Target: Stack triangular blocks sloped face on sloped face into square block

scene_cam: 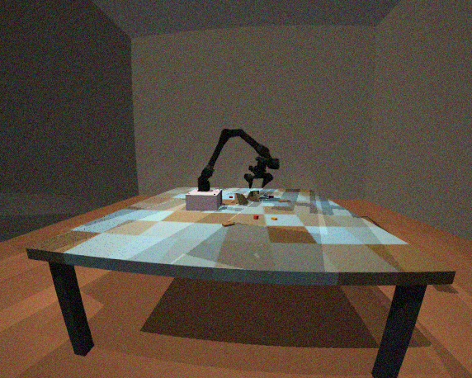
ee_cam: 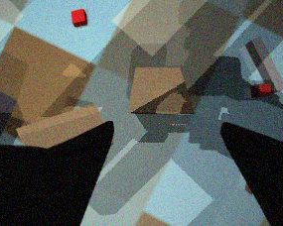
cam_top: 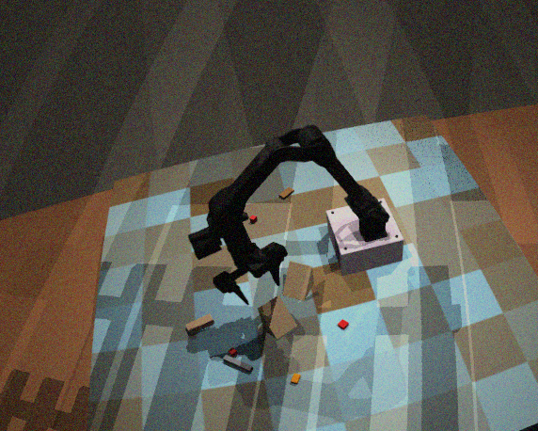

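A tan triangular block (cam_top: 298,280) (scene_cam: 241,199) (ee_cam: 62,126) stands on the table nearer the robot's base. The other tan triangular block (cam_top: 282,321) (scene_cam: 254,196) (ee_cam: 156,81) stands a short way from it, with a gap between them; they are not stacked. Shadow falls across part of its face in the wrist view, and its exact slope direction is hard to tell. My gripper (cam_top: 263,294) (scene_cam: 257,187) (ee_cam: 166,126) is wide open and empty. It hangs above the table and above the second block, touching neither block.
A tan bar (cam_top: 199,325), a grey bar (cam_top: 238,363) (ee_cam: 265,64) and a dark red cube (cam_top: 232,352) (ee_cam: 262,90) lie near the second block. A red cube (cam_top: 342,324) (ee_cam: 78,18) and an orange piece (cam_top: 295,378) lie farther out. The pale base box (cam_top: 368,256) (scene_cam: 204,200) stands beyond the first block.
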{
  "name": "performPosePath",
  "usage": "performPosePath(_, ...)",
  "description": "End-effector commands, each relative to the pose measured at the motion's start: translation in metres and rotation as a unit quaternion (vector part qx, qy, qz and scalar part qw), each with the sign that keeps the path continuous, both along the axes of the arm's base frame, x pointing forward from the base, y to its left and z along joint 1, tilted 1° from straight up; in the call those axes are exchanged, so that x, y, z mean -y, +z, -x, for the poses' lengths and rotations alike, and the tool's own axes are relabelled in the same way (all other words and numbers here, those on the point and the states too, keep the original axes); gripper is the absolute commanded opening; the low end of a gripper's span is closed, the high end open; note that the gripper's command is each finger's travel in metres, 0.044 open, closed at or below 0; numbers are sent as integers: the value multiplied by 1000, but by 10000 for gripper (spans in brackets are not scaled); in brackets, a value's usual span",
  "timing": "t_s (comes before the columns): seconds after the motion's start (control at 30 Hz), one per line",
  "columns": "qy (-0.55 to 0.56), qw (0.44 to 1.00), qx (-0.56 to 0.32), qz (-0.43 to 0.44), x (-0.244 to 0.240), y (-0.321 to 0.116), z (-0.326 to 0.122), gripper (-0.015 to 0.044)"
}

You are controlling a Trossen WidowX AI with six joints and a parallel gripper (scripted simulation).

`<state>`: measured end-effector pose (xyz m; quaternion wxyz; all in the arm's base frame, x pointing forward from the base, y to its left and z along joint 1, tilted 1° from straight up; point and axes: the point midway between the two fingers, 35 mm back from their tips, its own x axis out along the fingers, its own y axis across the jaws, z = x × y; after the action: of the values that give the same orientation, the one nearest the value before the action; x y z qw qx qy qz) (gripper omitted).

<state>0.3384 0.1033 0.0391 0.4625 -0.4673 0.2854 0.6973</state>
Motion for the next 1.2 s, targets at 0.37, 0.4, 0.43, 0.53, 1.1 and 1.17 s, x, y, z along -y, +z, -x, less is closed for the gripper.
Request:
performPosePath(0.37, -3, 1000, -5, -1, -10, -24, 3, 440)
performPosePath(0.4, -3, 1000, -5, -1, -10, -25, 3, 440)
performPosePath(0.43, -3, 1000, -5, -1, -11, -27, 3, 440)
performPosePath(0.53, -3, 1000, -5, -1, -13, -32, 4, 440)
performPosePath(1.1, -3, 1000, -5, -2, -24, -57, 9, 440)
performPosePath(1.17, -3, 1000, -5, -2, -25, -60, 10, 440)
